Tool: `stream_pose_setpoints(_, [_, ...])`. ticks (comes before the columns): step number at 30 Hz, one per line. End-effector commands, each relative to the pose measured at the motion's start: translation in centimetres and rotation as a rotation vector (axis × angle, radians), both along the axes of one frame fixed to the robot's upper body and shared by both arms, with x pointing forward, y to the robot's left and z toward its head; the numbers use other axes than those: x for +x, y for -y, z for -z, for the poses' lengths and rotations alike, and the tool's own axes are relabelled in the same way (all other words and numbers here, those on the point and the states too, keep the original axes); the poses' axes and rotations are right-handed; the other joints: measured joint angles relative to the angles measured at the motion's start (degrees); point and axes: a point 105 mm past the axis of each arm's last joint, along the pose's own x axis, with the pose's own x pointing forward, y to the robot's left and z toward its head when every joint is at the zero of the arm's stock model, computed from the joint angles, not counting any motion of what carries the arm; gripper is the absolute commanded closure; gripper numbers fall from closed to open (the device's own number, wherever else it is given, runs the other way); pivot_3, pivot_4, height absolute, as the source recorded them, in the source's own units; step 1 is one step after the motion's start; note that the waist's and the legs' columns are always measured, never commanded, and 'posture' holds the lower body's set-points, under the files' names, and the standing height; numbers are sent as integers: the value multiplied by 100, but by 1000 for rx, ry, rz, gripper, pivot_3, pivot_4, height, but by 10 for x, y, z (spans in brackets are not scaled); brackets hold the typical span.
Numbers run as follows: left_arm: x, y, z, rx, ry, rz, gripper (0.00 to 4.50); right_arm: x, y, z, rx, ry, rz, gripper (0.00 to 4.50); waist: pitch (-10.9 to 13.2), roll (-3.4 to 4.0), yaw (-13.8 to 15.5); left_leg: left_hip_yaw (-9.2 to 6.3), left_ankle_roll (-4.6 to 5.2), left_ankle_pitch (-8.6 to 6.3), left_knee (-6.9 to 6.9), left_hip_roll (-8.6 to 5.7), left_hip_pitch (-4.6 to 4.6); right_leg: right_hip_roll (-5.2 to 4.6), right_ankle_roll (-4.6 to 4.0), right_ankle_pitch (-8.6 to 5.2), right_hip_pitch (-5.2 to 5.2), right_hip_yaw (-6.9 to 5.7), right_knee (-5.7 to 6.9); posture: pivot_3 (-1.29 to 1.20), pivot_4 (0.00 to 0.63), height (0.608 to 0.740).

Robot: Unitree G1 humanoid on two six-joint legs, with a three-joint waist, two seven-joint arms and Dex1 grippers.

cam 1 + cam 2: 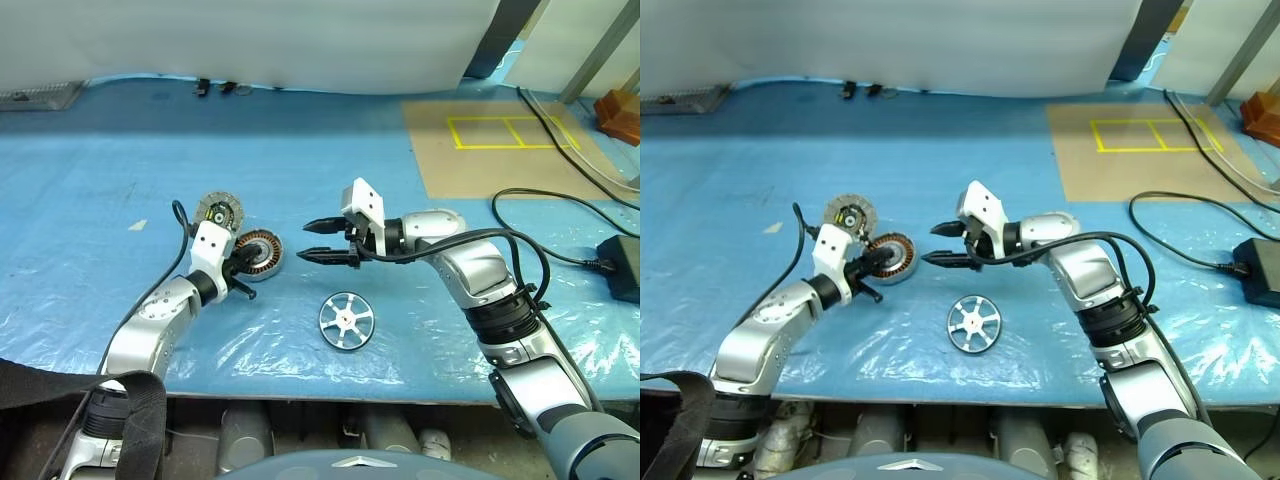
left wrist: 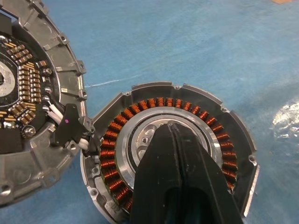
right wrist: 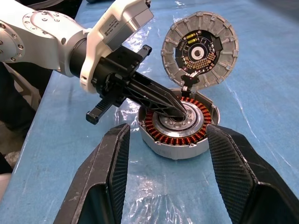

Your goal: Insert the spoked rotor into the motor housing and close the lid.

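We count one motor housing (image 1: 262,253), one lid (image 1: 219,211) and one spoked rotor (image 1: 346,321), all on a blue plastic sheet (image 1: 120,180). The housing lies open side up, its ring of copper windings showing, and the lid stands swung open at its far edge, joined to it at a hinge point with small wires, circuit side showing. The rotor lies flat by itself nearer the front edge of the sheet, apart from the housing and from both grippers; we count six spokes.

Our left gripper (image 3: 180,112) has its two black fingers pressed together, tips down in the dark centre of the housing, gripping nothing that we can see. Our right gripper (image 1: 323,242) hovers just beside the housing on the rotor's side, fingers spread, holding nothing.

We see a label on the left wrist's white casing, too small to read. One yellow taped rectangle (image 1: 510,131) marks a brown board, and one black power adapter (image 1: 622,267) with cable lies nearer.
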Motion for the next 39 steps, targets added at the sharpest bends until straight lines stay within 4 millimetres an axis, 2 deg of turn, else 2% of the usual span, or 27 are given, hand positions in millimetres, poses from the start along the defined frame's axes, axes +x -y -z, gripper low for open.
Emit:
stream_pose_setpoints(1, [-7, 6, -10, -20, 29, 56, 4482, -3, -5, -10, 18, 19, -34, 1865, 0, 0, 8, 0, 0, 0, 0, 0, 0, 0, 0, 0, 0, 0, -1, 0, 150, 740])
stream_pose_setpoints(6, [-7, 3, 5, 40, -26, 54, 4482, -3, -8, -12, 22, 13, -39, 1865, 0, 1, 5, 0, 0, 0, -1, 0, 2, 0, 0, 0, 0, -1, -1, 0, 150, 740])
stream_pose_setpoints(11, [3, -4, -20, -79, 60, -24, 4482, -2, -7, -12, 18, 16, -35, 1865, 0, 0, 8, 0, 0, 0, 0, -1, -2, -1, 0, 0, 0, 0, -1, 0, 150, 740])
stream_pose_setpoints(16, [8, -7, -26, -77, 72, -37, 4482, -2, -7, -10, 15, 15, -34, 1865, 0, 0, 4, 0, 0, 0, -1, 0, -1, 1, 0, 0, 0, -2, -1, 0, 150, 740])
stream_pose_setpoints(24, [-3, -4, 14, 68, -71, -2, 4482, -1, -7, -11, 15, 22, -25, 1865, 0, 0, 11, 0, 0, 0, -5, 0, -2, 0, 0, 0, 0, -2, -5, 0, 150, 740])
stream_pose_setpoints(28, [1, -6, 2, -10, -31, -39, 4482, 0, -6, -11, 14, 24, -22, 1865, -2, 4, 13, 0, 0, 0, -2, -1, 4, -2, 0, 0, 4, -1, -4, 0, 150, 740])
stream_pose_setpoints(34, [8, -11, -16, -28, 45, -58, 4482, 0, -9, -13, 24, 22, -29, 1865, -2, 4, 4, 0, 0, 0, -2, 0, 2, 0, 0, 0, 3, -1, -3, 0, 150, 740])
stream_pose_setpoints(39, [12, -9, -13, -9, 21, -61, 4482, 0, -9, -13, 20, 17, -35, 1865, -2, 4, 9, 0, 0, 0, -6, -1, -2, 0, 0, 0, 1, -2, -8, 0, 150, 740])
